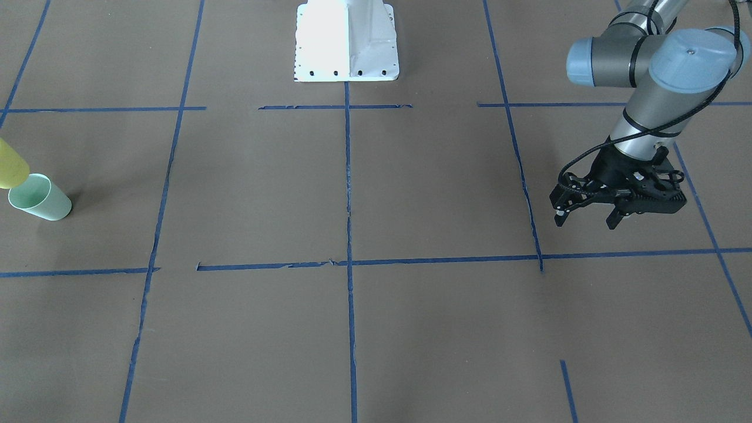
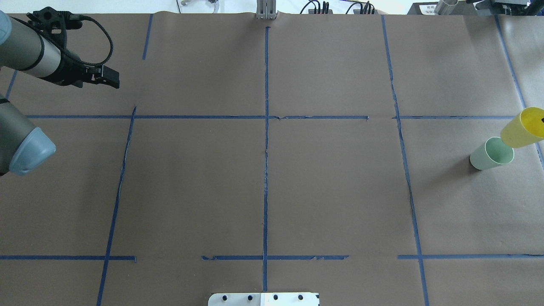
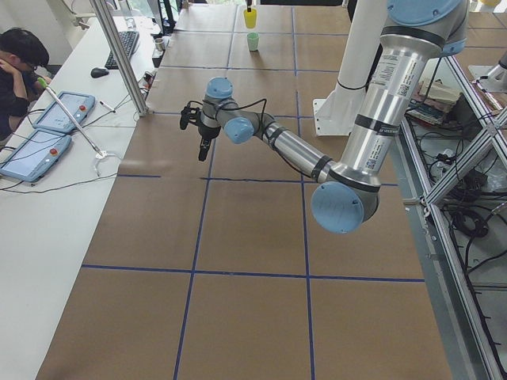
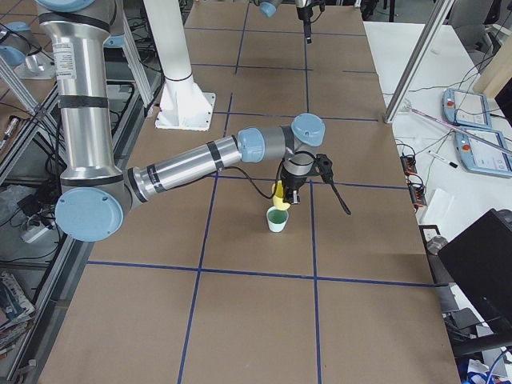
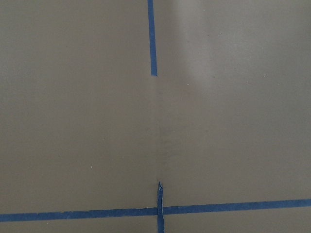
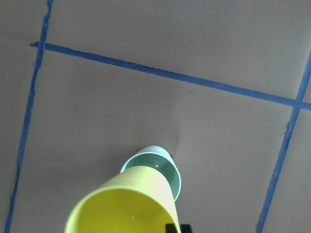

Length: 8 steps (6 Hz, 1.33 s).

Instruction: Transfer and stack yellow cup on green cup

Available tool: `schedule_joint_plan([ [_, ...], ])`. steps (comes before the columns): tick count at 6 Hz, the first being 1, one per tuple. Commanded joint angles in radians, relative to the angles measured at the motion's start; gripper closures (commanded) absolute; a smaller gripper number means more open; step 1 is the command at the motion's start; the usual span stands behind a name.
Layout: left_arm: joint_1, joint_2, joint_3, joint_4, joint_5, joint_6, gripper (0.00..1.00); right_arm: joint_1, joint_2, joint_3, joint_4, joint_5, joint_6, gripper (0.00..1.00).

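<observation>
The yellow cup (image 2: 522, 127) hangs tilted in the air at the table's right end. Its base is just over the rim of the green cup (image 2: 491, 154). The green cup stands upright on the brown paper, mouth up. My right gripper (image 4: 283, 198) is shut on the yellow cup (image 4: 277, 192) above the green cup (image 4: 277, 219). The right wrist view shows the yellow cup (image 6: 126, 206) overlapping the green cup's mouth (image 6: 158, 162). My left gripper (image 1: 586, 223) is open and empty, hovering over bare paper far from the cups (image 1: 40, 198).
The white robot base (image 1: 346, 41) stands at the table's middle edge. Blue tape lines (image 2: 266, 127) grid the brown paper. An operator (image 3: 16, 67) sits at a side table with tablets (image 3: 36, 150). A metal post (image 3: 119, 55) stands at that table's edge.
</observation>
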Motion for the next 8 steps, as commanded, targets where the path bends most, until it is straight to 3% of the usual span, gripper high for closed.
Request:
schedule_joint_plan([
  [1, 0.0, 0.003, -0.016, 0.0, -0.001, -0.009, 0.0, -0.04, -0.008, -0.062, 0.055, 0.0, 0.003, 1.0],
  [5, 0.001, 0.003, -0.021, 0.001, -0.002, -0.01, 0.0, -0.075, -0.009, -0.077, 0.057, -0.016, 0.001, 1.0],
  [6, 0.001, 0.003, -0.021, 0.001, -0.002, -0.01, 0.0, -0.11, 0.014, -0.087, 0.055, -0.018, 0.001, 0.44],
  [7, 0.001, 0.003, -0.02, 0.001, -0.002, -0.01, 0.0, -0.112, 0.018, -0.09, 0.055, -0.019, 0.0, 0.0],
  [8, 0.001, 0.003, -0.021, 0.001, -0.004, -0.009, 0.0, -0.111, 0.015, -0.087, 0.055, -0.016, 0.003, 0.0],
])
